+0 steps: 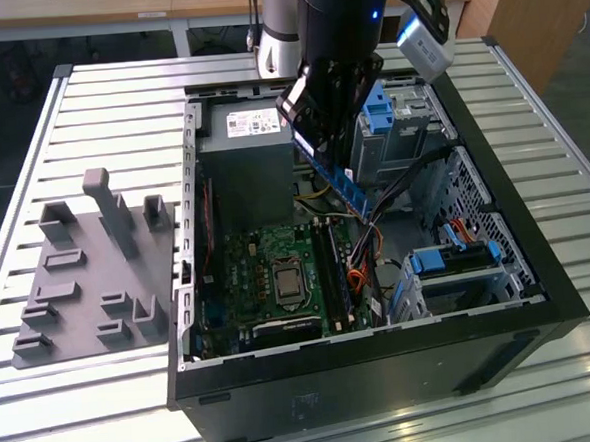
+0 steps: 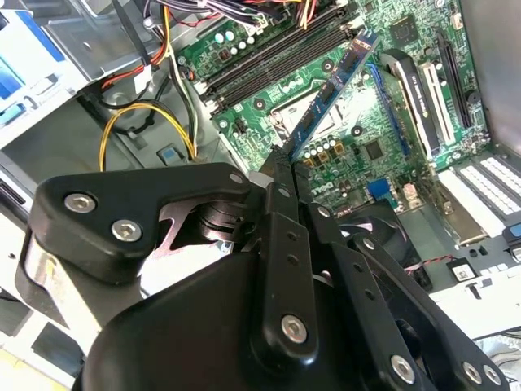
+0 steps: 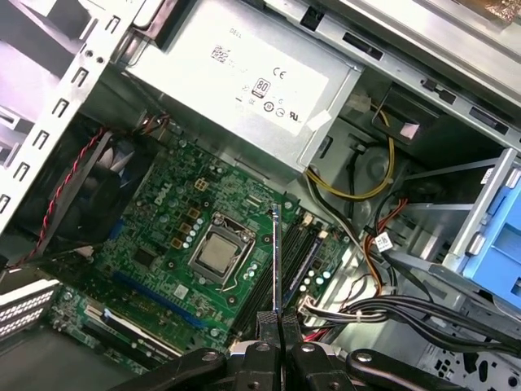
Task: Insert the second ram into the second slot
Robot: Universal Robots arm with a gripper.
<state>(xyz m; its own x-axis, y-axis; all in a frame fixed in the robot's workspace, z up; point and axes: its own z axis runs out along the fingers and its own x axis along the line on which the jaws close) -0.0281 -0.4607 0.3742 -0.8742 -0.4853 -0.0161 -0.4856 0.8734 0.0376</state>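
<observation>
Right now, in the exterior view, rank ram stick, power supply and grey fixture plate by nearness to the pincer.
1. Ram stick, held in the pincer.
2. Power supply, toward the exterior view's left.
3. Grey fixture plate, outside the case.

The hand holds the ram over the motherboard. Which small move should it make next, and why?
Probably lower the ram slowly toward the slots, correcting sideways on the way. The hand is shut on one end of the stick, which hangs tilted above the board and sits in no slot yet, so a gentle, aligned descent seems the safest step.
</observation>
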